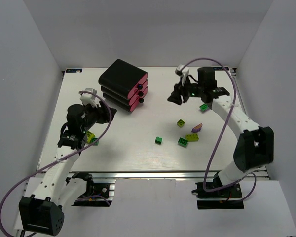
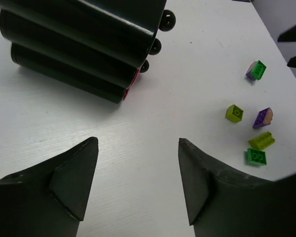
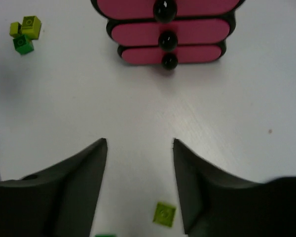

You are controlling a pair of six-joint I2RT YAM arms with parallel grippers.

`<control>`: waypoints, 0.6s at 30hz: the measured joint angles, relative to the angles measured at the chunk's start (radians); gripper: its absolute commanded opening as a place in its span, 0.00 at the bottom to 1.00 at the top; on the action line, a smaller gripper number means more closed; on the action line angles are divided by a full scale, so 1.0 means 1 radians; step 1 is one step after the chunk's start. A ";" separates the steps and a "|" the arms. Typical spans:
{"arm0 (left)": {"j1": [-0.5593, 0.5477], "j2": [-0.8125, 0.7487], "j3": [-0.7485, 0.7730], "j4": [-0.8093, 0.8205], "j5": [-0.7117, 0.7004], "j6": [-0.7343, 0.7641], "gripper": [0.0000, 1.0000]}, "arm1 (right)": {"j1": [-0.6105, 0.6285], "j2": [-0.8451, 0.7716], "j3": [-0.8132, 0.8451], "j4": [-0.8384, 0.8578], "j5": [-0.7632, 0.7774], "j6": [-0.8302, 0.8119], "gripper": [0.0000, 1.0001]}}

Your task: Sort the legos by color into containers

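Top drawer (image 3: pixel 123 7) is cut by the upper edge — green brick (image 3: pixel 105 235) by the lower.

Shiny plastic legos (image 1: pixel 191 138) sit on a matt, faintly grained table (image 1: pixel 133 129).

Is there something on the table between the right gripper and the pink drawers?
Nothing visible. The open right gripper faces the drawers with only table surface between them. A few legos lie well off to one side. All three drawers look shut.

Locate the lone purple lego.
Top view: the purple lego lies right of centre, just beyond the long yellow-green brick and right of the small yellow-green one.
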 measured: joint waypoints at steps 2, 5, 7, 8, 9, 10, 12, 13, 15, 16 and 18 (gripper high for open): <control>0.000 0.029 0.003 -0.009 0.002 -0.002 0.80 | 0.019 0.069 0.067 0.041 0.002 0.072 0.73; 0.000 0.060 0.003 -0.028 0.002 -0.002 0.81 | 0.054 0.170 0.155 0.048 0.005 0.159 0.76; 0.000 0.063 0.003 -0.036 0.000 0.000 0.81 | 0.082 0.251 0.239 0.045 0.009 0.212 0.79; 0.000 0.063 0.003 -0.036 -0.002 0.001 0.81 | 0.095 0.293 0.285 0.045 0.014 0.235 0.80; 0.000 0.063 0.003 -0.036 -0.003 0.003 0.81 | 0.108 0.332 0.330 0.044 0.021 0.254 0.80; 0.000 0.063 0.003 -0.037 -0.005 0.004 0.81 | 0.119 0.367 0.365 0.047 0.026 0.269 0.80; 0.000 0.063 0.003 -0.041 -0.010 0.006 0.81 | 0.140 0.416 0.415 0.045 0.029 0.295 0.80; 0.000 0.063 0.003 -0.043 -0.011 0.008 0.81 | 0.148 0.443 0.443 0.044 0.031 0.307 0.80; 0.001 0.063 0.003 -0.047 -0.014 0.009 0.82 | 0.164 0.494 0.496 0.043 0.031 0.320 0.77; 0.001 0.063 0.003 -0.049 -0.017 0.011 0.82 | 0.170 0.519 0.523 0.042 0.031 0.327 0.76; 0.001 0.063 0.003 -0.052 -0.024 0.013 0.82 | 0.178 0.567 0.571 0.043 0.032 0.338 0.73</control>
